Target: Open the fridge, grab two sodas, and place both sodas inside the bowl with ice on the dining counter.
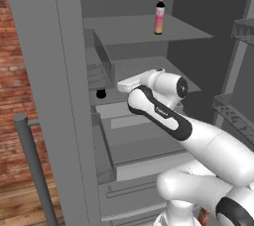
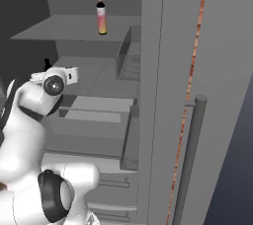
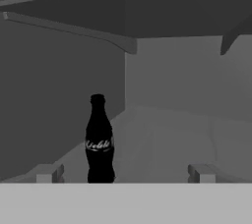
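I am looking along my gripper (image 3: 125, 173), its two grey fingertips (image 3: 48, 173) standing wide apart, into a grey fridge interior (image 3: 187, 90). A small, dark glass soda bottle (image 3: 99, 142) with white script is standing upright on the shelf floor, nearer my left fingertip, beneath another grey shelf (image 3: 147, 7).

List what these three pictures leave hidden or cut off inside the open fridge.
- Dark soda: base cut off by the hand view's bottom band; the shelf above hides most of it in the left base view.
- Fridge drawers: behind the arm.
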{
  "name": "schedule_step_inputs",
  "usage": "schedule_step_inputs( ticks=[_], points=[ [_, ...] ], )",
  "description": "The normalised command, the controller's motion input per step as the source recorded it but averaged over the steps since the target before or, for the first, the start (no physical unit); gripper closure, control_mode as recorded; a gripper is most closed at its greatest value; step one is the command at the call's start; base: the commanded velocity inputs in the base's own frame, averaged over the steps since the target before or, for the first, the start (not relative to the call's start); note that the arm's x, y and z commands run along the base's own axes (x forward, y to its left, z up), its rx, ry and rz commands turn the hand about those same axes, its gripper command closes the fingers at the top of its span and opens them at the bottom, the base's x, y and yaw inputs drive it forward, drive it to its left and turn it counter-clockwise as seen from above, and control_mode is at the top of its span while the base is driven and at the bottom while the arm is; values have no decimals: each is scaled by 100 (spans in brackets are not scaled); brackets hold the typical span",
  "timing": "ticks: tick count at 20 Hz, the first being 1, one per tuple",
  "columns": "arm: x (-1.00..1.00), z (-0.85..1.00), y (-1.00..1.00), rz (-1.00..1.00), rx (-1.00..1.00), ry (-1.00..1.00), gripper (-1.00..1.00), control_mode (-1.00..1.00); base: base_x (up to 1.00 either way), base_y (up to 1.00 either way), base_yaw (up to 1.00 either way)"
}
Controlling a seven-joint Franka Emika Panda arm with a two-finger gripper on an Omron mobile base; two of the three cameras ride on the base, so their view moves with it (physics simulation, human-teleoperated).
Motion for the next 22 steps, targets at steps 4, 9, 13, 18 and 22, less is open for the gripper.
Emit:
schedule_step_inputs(
  ticks=[4, 9, 13, 18, 22],
  points=[
    [26, -2, 44, 0, 0, 0, -100, -100, 0, 0, 0],
    [21, -5, 44, 0, 0, 2, -100, -100, 0, 0, 0],
    [6, -2, 30, 1, 0, 2, -100, -100, 0, 0, 0],
    [0, -4, 19, 2, -1, 0, -100, -100, 0, 0, 0],
    [1, -2, 3, 0, 0, 0, -100, -100, 0, 0, 0]
  ],
)
